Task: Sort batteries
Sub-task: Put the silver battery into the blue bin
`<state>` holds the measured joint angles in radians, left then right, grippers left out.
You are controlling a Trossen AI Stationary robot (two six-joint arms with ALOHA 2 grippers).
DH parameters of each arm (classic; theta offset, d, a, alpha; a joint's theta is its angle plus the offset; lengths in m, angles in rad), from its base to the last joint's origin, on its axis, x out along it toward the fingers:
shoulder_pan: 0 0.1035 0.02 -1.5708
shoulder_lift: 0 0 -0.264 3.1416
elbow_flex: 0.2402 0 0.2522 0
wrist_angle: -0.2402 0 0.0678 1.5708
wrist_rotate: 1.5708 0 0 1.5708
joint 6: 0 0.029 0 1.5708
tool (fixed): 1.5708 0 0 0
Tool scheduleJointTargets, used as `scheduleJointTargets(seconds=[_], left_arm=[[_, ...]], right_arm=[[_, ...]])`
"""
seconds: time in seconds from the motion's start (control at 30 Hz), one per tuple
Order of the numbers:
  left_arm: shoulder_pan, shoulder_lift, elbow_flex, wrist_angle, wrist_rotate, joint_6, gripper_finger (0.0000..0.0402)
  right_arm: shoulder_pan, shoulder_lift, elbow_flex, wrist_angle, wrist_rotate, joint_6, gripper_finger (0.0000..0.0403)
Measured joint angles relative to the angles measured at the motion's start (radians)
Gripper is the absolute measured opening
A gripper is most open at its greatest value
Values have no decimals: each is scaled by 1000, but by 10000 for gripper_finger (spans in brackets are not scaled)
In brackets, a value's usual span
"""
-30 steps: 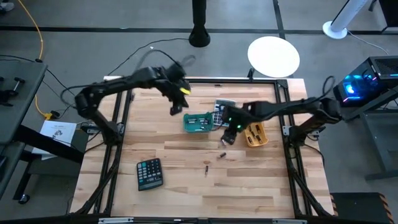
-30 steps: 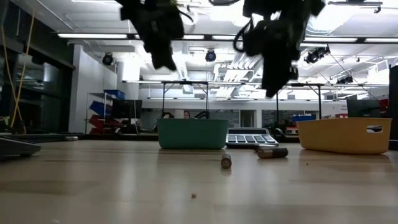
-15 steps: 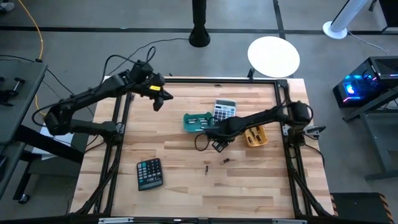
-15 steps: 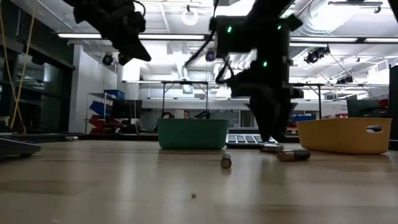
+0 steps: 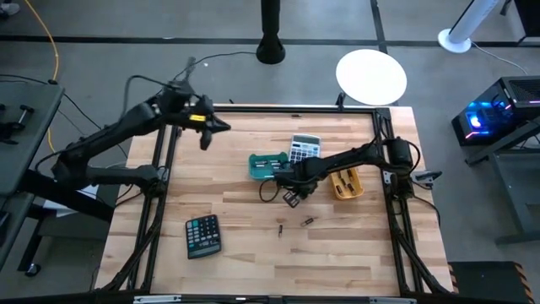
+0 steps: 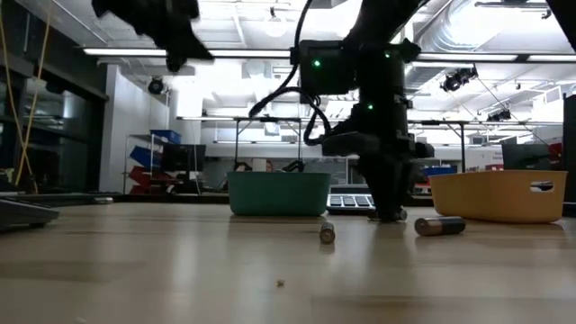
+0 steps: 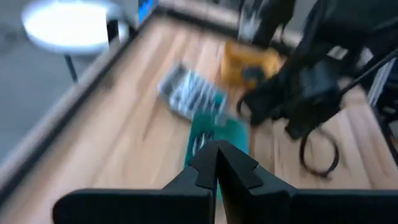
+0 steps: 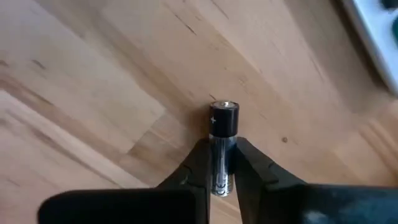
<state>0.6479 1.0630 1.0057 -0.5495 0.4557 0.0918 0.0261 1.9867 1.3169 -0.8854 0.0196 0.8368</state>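
Observation:
A dark battery (image 8: 224, 124) with a silvery end lies on the wooden table, and my right gripper (image 8: 222, 147) is shut on it just in front of the teal tray (image 5: 268, 165). In the high view this gripper (image 5: 291, 198) hides that battery. Two more batteries (image 5: 280, 228) (image 5: 308, 222) lie loose on their sides nearer the front edge; the low view shows them too (image 6: 327, 234) (image 6: 439, 225). The yellow tray (image 5: 346, 182) stands to the right of the gripper. My left gripper (image 5: 205, 135) hangs shut and empty over the far left corner. My right gripper pinches the battery's two long sides (image 8: 222, 163) between its two fingers, at the end nearer the wrist. The fingers (image 8: 200, 163) come down nearly straight from above onto the battery. Its black end (image 8: 224, 106) sticks out past the fingertips, and it rests on the wood.
A grey calculator (image 5: 304, 149) lies behind the teal tray, and a dark calculator (image 5: 202, 235) lies near the front left. A cable loop (image 5: 270, 191) hangs beside my right gripper. Bare wood spreads across the table's left half and front.
My right gripper has gone down and toward the left and near edges, onto the table, and has shut on a battery. A loose battery beside it has rolled toward the near right. My left arm has swung away toward the far left corner, its gripper staying shut.

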Motion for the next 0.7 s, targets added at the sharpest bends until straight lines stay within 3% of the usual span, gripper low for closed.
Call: scheduleJointTargets(seconds=[0.17,0.33,0.43,0.57,0.7], left_arm=[[13,-122,21,73,-50,33,1],[20,-167,22,96,-100,-12,1],[19,-166,21,78,-99,-61,1],[-7,-157,21,38,-103,-103,13],[-66,-159,20,31,-104,-139,53]], right_arm=[[-27,-67,143,-40,69,-25,49],[-64,-75,293,50,164,-124,50],[-91,-78,309,184,159,-188,55],[-131,-48,304,132,129,-204,86],[-148,-42,304,78,130,-306,138]])
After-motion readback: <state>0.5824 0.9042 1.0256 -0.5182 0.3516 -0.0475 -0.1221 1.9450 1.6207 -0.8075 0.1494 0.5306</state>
